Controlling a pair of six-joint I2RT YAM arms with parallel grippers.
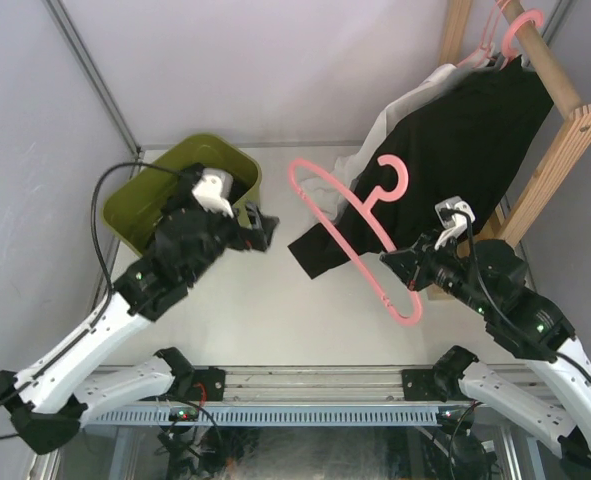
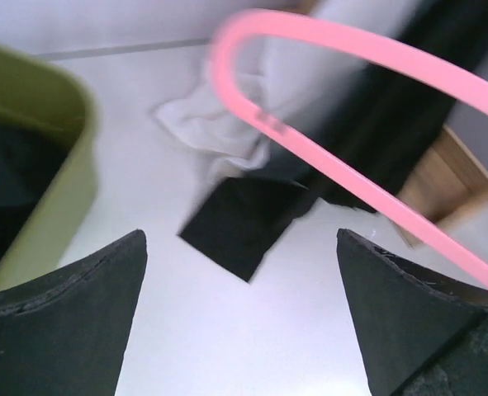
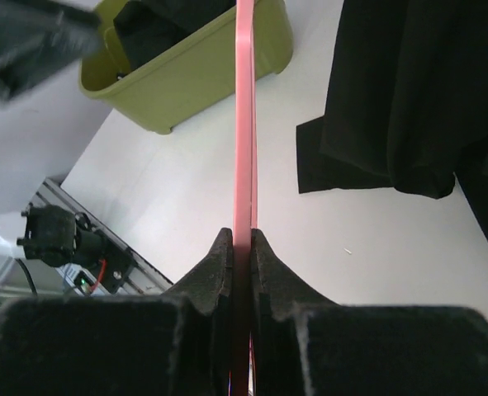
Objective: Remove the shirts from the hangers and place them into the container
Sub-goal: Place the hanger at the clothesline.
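Hanger (image 3: pixel 244 124) of pink plastic is hanging bare above the surface (image 1: pixel 255 310), the right hand (image 3: pixel 244 247) clamping it. The left hand (image 1: pixel 263 228) is hovering, spread wide apart, beside the olive-green container (image 1: pixel 140 205) holding a black shirt (image 3: pixel 161 25); another black shirt (image 1: pixel 465 140) is hanging on the wooden rack (image 1: pixel 565 150).

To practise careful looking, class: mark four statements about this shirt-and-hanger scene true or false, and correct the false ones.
1. The right claw is shut on a bare pink hanger. True.
2. The left claw is clamped on a shirt. False: it is open and holds nothing.
3. The container is empty. False: dark fabric lies inside it.
4. A black shirt hangs at the wooden rack. True.
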